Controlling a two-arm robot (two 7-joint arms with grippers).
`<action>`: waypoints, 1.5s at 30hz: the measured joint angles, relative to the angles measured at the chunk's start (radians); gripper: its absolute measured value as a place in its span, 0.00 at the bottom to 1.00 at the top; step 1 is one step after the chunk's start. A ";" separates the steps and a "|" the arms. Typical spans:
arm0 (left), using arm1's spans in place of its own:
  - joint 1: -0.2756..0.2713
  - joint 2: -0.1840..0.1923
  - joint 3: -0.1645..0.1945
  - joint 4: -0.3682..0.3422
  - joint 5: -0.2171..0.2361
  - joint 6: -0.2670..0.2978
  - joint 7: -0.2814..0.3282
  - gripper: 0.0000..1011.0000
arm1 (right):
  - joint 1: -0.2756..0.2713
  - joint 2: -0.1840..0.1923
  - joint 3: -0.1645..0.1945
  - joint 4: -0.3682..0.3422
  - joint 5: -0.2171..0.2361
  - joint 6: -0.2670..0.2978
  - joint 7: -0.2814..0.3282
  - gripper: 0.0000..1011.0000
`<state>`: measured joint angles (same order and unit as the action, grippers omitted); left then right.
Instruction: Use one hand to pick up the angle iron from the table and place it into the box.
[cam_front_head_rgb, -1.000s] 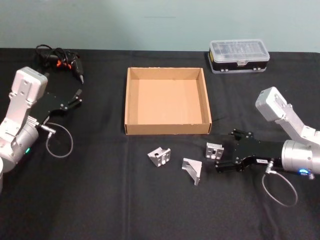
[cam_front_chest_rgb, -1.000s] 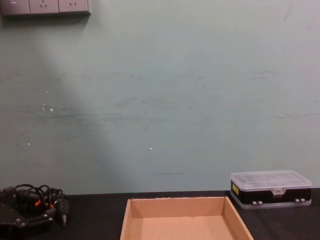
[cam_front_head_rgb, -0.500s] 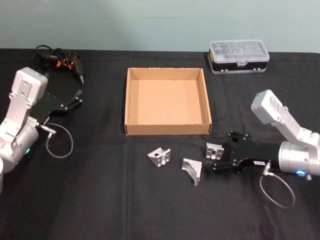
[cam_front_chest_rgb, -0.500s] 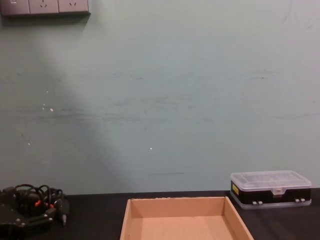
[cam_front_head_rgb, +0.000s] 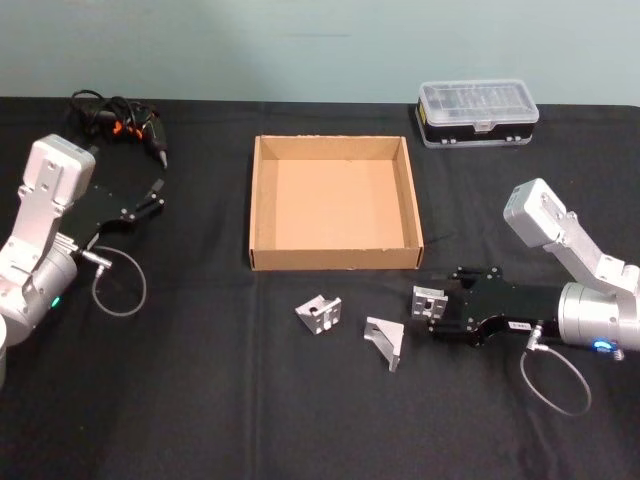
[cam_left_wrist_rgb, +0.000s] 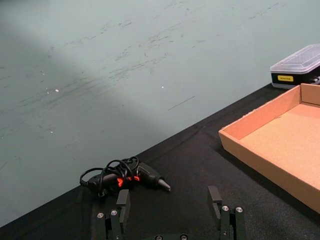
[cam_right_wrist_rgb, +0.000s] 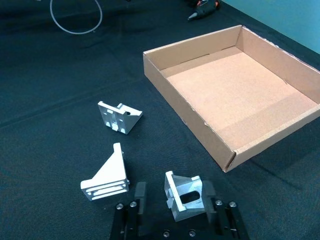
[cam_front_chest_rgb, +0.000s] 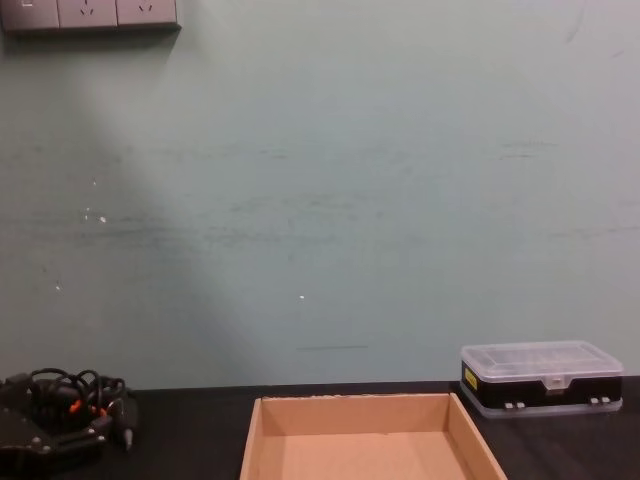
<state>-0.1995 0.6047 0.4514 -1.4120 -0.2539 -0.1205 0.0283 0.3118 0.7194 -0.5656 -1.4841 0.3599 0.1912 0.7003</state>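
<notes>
The angle iron (cam_front_head_rgb: 428, 300) to be picked sits on the black worktop (cam_front_head_rgb: 200, 420), right of centre and just nearer than the box's near right corner.

At the far left, the left gripper (cam_left_wrist_rgb: 169, 205) is parked well away from it. Its jaws are spread and hold nothing. A corded tool (cam_front_head_rgb: 120, 118) lies beyond it at the far edge.

In the middle, the box (cam_front_head_rgb: 256, 200) stands empty, its low walls open to the top. Nearer than it lie three metal pieces in a loose row. From the left these are a second bracket (cam_front_head_rgb: 319, 313), then a third bracket (cam_front_head_rgb: 384, 341) slightly nearer, then the angle iron.

The right gripper (cam_right_wrist_rgb: 174, 194) reaches in low from the right, pointing left. Its jaws are closing, one on each side of the angle iron. In the right wrist view a sliver of worktop shows between the piece and at least one jaw, so it is not yet clamped.

The piece is squat, with no marked long axis, and its flat flanks seem to face the jaws, so closing should seat them squarely. The right arm is plainly the nearer one. From the jaws, the box lies farther away and to the left, so the carry is short, over the near wall. The third bracket sits close by on the left and could be nudged.

A clear-lidded case (cam_front_head_rgb: 478, 112) stands at the far right.
</notes>
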 joint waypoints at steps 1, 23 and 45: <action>0.000 0.000 0.000 0.000 0.000 0.000 0.000 1.00 | 0.000 0.000 0.000 0.000 0.000 0.000 0.000 0.70; 0.000 0.000 0.000 0.000 0.000 0.000 0.000 1.00 | 0.000 0.001 0.001 -0.001 0.002 0.000 0.000 0.08; 0.000 0.000 0.000 0.000 0.000 0.000 0.000 1.00 | 0.002 0.019 0.073 -0.066 0.103 -0.047 0.030 0.07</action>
<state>-0.1995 0.6047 0.4514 -1.4119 -0.2539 -0.1205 0.0283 0.3140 0.7384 -0.4931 -1.5503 0.4624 0.1438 0.7301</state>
